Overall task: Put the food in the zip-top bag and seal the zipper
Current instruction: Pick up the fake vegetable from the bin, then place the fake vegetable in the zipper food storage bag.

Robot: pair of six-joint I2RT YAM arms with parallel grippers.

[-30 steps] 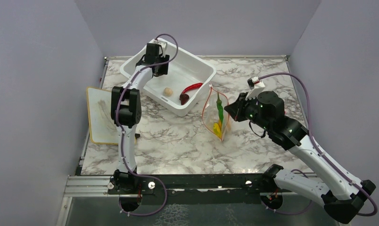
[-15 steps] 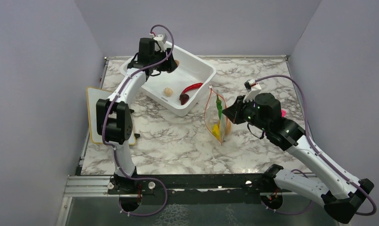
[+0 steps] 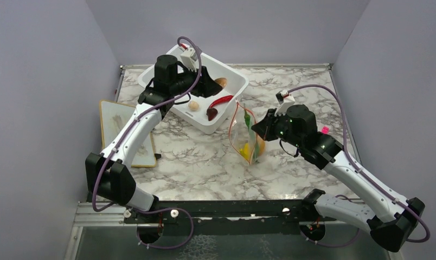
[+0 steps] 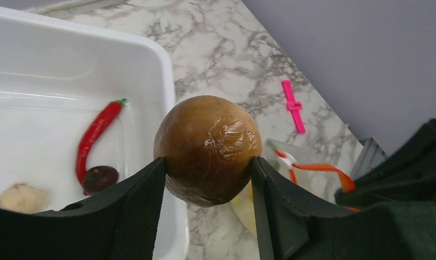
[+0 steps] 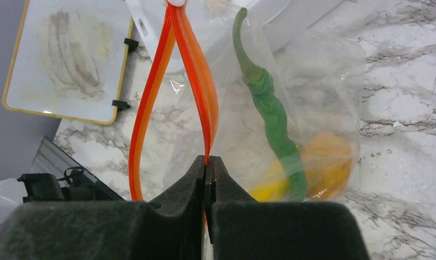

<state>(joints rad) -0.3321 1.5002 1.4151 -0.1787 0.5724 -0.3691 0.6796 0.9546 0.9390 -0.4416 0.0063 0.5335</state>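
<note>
My left gripper point(image 4: 207, 160) is shut on a brown ball point(image 4: 207, 146) and holds it in the air over the right end of the white tub point(image 3: 235, 73); from above the brown ball point(image 3: 220, 82) shows at the left gripper point(image 3: 215, 85). In the tub lie a red chili point(image 3: 220, 101), a dark red piece point(image 3: 211, 113) and a beige mushroom point(image 3: 193, 105). My right gripper point(image 5: 206, 160) is shut on the orange-red zipper point(image 5: 148, 103), holding up the clear zip-top bag point(image 3: 245, 142) with its mouth spread. Inside are a green pod point(image 5: 273, 116), an orange fruit point(image 5: 327, 162) and a yellow banana point(image 5: 265, 190).
A small whiteboard point(image 3: 118, 132) with a yellow frame lies at the table's left edge. A pink clip point(image 3: 325, 130) rests on the marble behind the right arm. Grey walls close in the table on three sides.
The left arm rose from the tub's back-left corner with the brown ball and swung right toward the bag. The right gripper carried the bag slightly left.
</note>
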